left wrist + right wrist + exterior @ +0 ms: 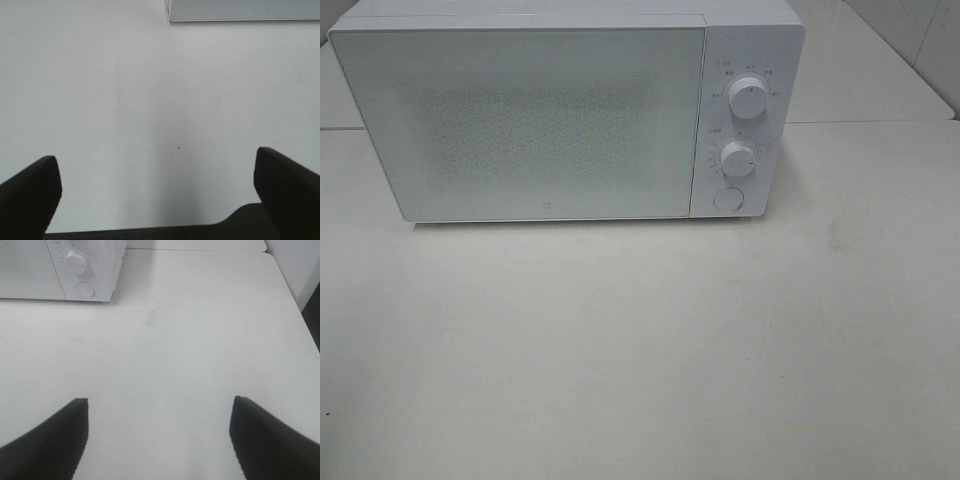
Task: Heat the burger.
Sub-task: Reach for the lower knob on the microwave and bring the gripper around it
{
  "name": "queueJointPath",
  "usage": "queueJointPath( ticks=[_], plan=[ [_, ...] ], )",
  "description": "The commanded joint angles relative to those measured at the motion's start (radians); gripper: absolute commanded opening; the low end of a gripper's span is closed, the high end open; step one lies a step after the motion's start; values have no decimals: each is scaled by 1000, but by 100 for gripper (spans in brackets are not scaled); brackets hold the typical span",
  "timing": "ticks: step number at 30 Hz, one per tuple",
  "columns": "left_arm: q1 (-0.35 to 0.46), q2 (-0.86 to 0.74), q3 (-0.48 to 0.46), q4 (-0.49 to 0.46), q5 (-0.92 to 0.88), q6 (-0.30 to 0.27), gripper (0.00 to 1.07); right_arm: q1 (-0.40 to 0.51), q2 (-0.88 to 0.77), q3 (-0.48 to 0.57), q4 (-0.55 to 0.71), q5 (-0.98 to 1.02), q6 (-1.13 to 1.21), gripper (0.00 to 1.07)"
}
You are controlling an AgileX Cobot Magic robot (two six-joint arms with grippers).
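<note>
Microwave (pixel 520 110) stands shut, far on the bench (pixel 640 350); we see no burger anywhere, so we cannot tell whether it sits inside. Our left pincer (pixel 155 167) and right pincer (pixel 159 402) hover wide, empty.

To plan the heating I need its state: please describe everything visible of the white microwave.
The microwave is a white box, plastic or painted metal by its look, standing upright at the back of the white table. Its wide door, with a dotted window, is shut, so the inside is hidden. Right of the door sit an upper knob, a lower knob and a round button below them. Only the table touches it.
</note>
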Motion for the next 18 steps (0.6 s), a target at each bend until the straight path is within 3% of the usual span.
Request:
queueJointPath(
  ticks=[1, 8, 18],
  plan=[
    [0, -73, 62, 4, -3, -2, 98, -4, -26, 2, 3, -8, -11, 76],
    [-13, -225, 168, 22, -60, -69, 98, -4, -26, 2, 3, -8, -11, 76],
    [-13, -423, 168, 41, -60, -69, 98, -4, -26, 2, 3, -8, -10, 76]
  ],
)
